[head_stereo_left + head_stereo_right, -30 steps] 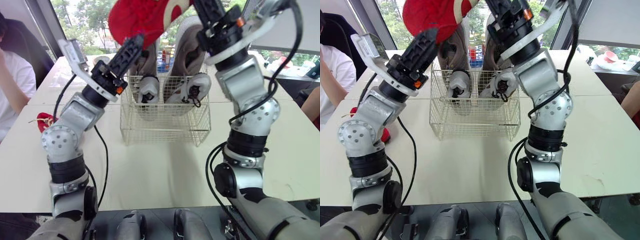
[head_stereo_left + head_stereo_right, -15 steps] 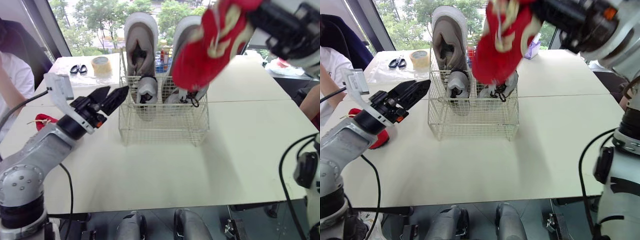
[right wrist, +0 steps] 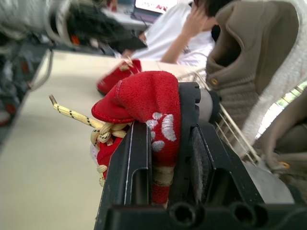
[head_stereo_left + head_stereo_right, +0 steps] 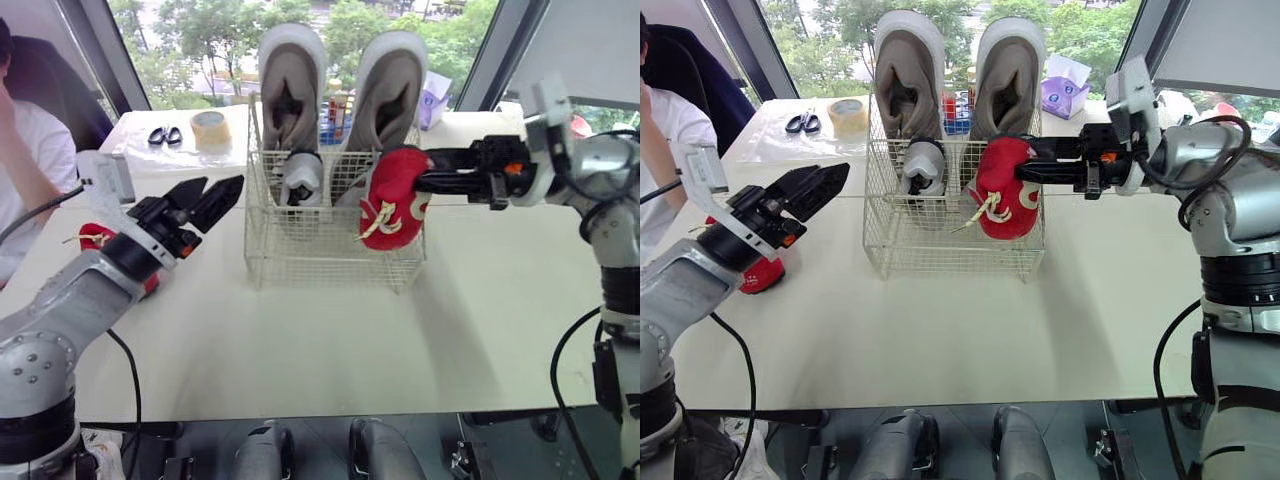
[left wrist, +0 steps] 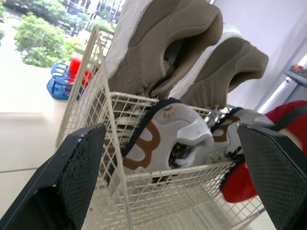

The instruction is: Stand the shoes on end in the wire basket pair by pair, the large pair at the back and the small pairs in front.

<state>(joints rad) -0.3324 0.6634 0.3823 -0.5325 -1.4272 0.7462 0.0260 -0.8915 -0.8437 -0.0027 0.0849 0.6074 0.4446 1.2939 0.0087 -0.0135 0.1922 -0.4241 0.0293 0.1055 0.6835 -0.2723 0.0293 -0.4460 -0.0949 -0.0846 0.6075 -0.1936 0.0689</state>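
Red fabric with a cream lace marks the small shoe (image 4: 1002,190) that is being gripped by the right pincer (image 4: 1030,167), whose fingers are being kept clenched on the shoe's collar. The shoe is being held toe down at the front right corner of the wire basket (image 4: 940,250); whether its toe is already inside the wires cannot be told. Behind it, the large grey-brown pair (image 4: 908,80) is being propped upright at the back of the basket, and a small white pair (image 5: 168,143) is being kept just in front of it.

For a clean placement, the shoe is probably best being lowered straight down into the free front space with its sole turned toward the back, the dangling lace being kept clear of the mesh, and the grip being released only once the toe is resting on the basket floor.

Its red mate (image 4: 758,275) is lying on the table (image 4: 940,330) to the left, close under the left pincer (image 4: 222,186), which is being held wide apart and empty beside the basket.

Farther off, scissors (image 4: 797,122), a tape roll (image 4: 847,107) and a purple box (image 4: 1067,75) are being left on the pale table, a person (image 4: 670,130) in white is being seated at the left, and trees are being shown through the windows.
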